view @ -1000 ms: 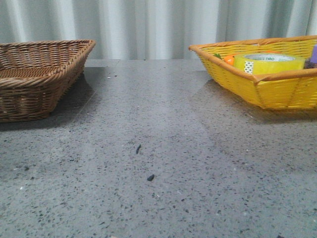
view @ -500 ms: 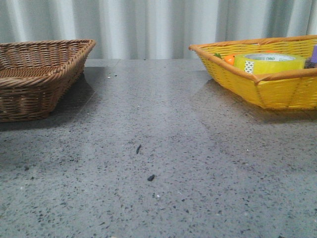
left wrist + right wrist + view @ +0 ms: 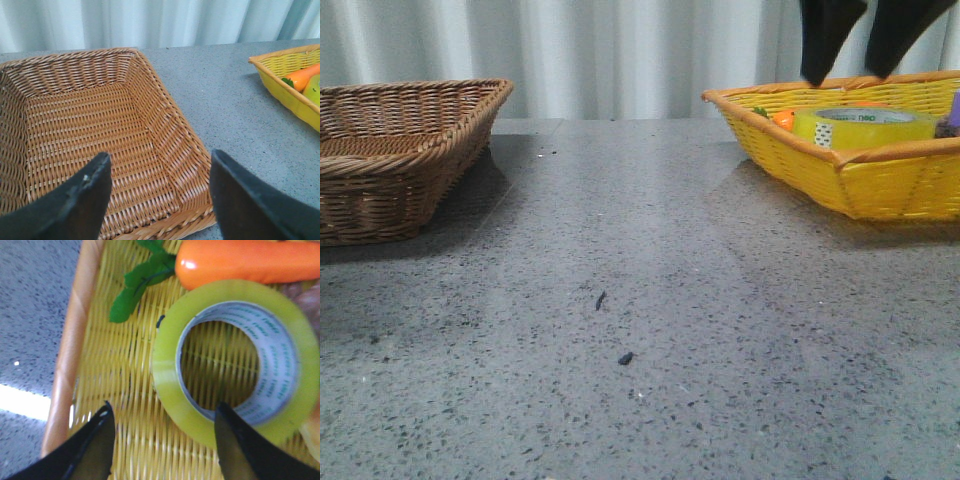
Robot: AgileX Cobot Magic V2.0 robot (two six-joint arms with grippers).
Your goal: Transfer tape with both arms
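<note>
The front view shows the grey speckled desk with a brown wicker basket at the left and a yellow basket at the right. The right hand hangs above the yellow basket, its two dark fingers spread wide and holding nothing. The left hand does not appear in this view.

The left wrist view supplies it: the left hand hovers over the near edge of the brown wicker basket, fingers set wide apart and empty. The basket's woven floor shows nothing in the visible part. The corner of the yellow basket sits at the far side of this view, with an orange carrot lying inside it.

The right wrist view looks straight down into the yellow basket. The tape lies flat on the weave, hole upward, just beside the carrot and near its green leaves.

The tape is a wide, squat, translucent yellow-green roll. Its white inner rim carries green lettering, too blurred to read. From the front only its upper part clears the basket rim.
</note>
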